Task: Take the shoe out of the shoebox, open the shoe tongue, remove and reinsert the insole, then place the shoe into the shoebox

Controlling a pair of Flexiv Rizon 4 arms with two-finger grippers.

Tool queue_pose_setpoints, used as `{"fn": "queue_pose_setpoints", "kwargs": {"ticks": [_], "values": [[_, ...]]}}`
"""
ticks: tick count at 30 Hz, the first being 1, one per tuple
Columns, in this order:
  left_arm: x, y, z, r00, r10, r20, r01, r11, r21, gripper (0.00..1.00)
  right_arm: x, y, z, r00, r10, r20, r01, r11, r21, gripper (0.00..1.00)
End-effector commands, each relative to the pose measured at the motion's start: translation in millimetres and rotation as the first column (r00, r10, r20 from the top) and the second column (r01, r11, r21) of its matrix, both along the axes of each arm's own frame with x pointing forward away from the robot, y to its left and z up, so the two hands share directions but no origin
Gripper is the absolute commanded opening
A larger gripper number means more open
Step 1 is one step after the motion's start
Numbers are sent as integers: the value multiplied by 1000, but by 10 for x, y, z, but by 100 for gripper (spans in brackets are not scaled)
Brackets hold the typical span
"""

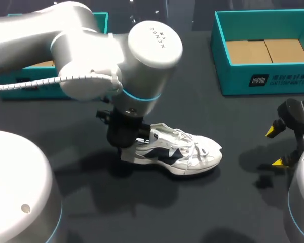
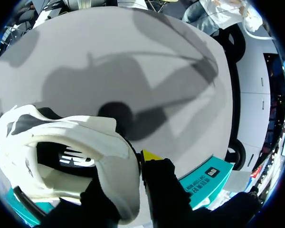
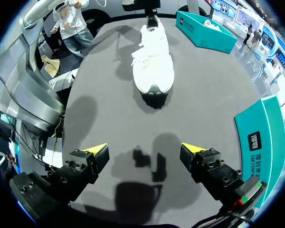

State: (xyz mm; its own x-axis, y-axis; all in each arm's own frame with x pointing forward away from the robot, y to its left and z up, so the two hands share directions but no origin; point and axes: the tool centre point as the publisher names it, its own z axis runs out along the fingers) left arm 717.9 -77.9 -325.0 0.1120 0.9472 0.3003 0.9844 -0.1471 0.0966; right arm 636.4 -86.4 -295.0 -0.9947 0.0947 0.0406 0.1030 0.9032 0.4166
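Head view: left tool [image 1: 133, 145] pinches white laced shoe [image 1: 187, 152] by padded heel.

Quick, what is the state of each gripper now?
The left gripper is closed on the heel of the shoe.
The right gripper is open and holds nothing.
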Motion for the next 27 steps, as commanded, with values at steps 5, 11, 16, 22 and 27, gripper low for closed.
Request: {"fn": "queue_pose_setpoints", "kwargs": {"ticks": [5, 11, 16, 22, 27], "values": [[19, -107, -194, 999, 33, -8, -33, 999, 14, 0, -16, 6, 2, 1000, -2, 2, 2, 1000, -4, 100], [13, -173, -250, 999, 48, -25, -48, 999, 7, 0, -16, 6, 2, 1000, -2, 2, 2, 1000, -4, 100], [-18, -224, -281, 998, 51, -34, -51, 999, 8, 0, -16, 6, 2, 1000, -2, 2, 2, 1000, -4, 100], [-88, -256, -334, 998, 53, -41, -52, 998, 18, 0, -16, 6, 2, 1000, -2, 2, 2, 1000, -4, 100], [-99, -264, -360, 995, 79, -52, -78, 997, 24, 0, -16, 6, 2, 1000, -2, 2, 2, 1000, -4, 100]]}}
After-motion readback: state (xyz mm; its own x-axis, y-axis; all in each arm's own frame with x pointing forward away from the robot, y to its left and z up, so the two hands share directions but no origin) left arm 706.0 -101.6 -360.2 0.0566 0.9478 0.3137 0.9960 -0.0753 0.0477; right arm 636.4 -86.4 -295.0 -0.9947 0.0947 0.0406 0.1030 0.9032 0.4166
